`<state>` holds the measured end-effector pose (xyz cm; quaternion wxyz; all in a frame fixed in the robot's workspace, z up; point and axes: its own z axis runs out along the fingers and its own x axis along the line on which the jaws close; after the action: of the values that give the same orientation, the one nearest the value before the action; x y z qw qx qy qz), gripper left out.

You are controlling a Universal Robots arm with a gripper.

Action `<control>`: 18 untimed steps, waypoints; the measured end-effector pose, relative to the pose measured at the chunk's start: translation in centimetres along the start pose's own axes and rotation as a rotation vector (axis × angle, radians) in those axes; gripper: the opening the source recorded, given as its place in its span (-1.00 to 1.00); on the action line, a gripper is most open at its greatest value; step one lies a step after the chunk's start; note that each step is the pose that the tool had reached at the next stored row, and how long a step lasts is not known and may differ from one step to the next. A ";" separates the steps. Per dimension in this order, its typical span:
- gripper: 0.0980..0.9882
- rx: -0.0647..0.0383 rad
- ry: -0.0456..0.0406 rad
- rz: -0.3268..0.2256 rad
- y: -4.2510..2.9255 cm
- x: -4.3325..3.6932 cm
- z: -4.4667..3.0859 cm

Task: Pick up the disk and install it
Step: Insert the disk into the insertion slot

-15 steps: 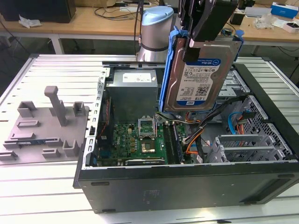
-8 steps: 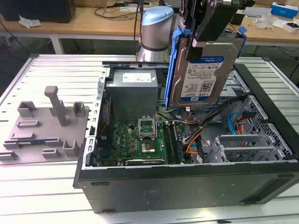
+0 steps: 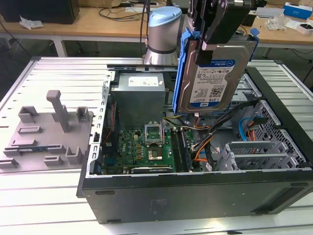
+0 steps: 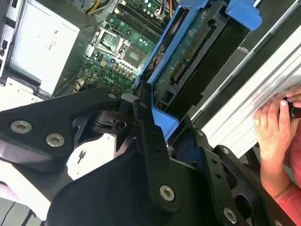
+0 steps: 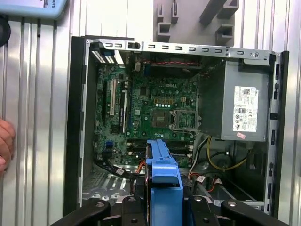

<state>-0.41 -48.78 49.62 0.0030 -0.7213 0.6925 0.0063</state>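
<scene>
The disk [image 3: 215, 73] is a silver-grey drive with a white-and-blue label in a bright blue carrier. It hangs upright, slightly tilted, above the open computer case [image 3: 195, 196]. My gripper [image 3: 209, 44] is shut on its upper edge, over the side of the case at the exterior view's right. In the second wrist view the black fingers [image 4: 150, 136] clamp the blue carrier, and the disk's [image 4: 193, 52] circuit-board underside faces the camera. In the first wrist view the disk [image 5: 163, 172] appears edge-on between the fingers [image 5: 136, 207], over the cables and the motherboard [image 5: 155, 108].
Inside the case sit a grey power supply [image 3: 137, 98] and a metal drive cage [image 3: 254, 154] with orange and blue cables. A grey fixture plate [image 3: 46, 132] lies at the exterior view's left. A person's hand [image 4: 273, 122] rests on the slatted table beside the case.
</scene>
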 end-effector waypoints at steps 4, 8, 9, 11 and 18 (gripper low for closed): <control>-0.39 0.000 0.0000 0.033 0.01 0.31 0.04; -0.39 0.000 0.0000 0.034 0.01 0.40 0.06; -0.39 0.000 -0.0001 0.034 0.01 0.40 0.06; -0.39 0.000 -0.0001 0.034 0.02 0.42 0.07; -0.39 0.000 -0.0001 0.034 -0.68 2.18 0.18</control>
<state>0.36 -50.93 49.41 0.0031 -0.7093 0.7048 0.0063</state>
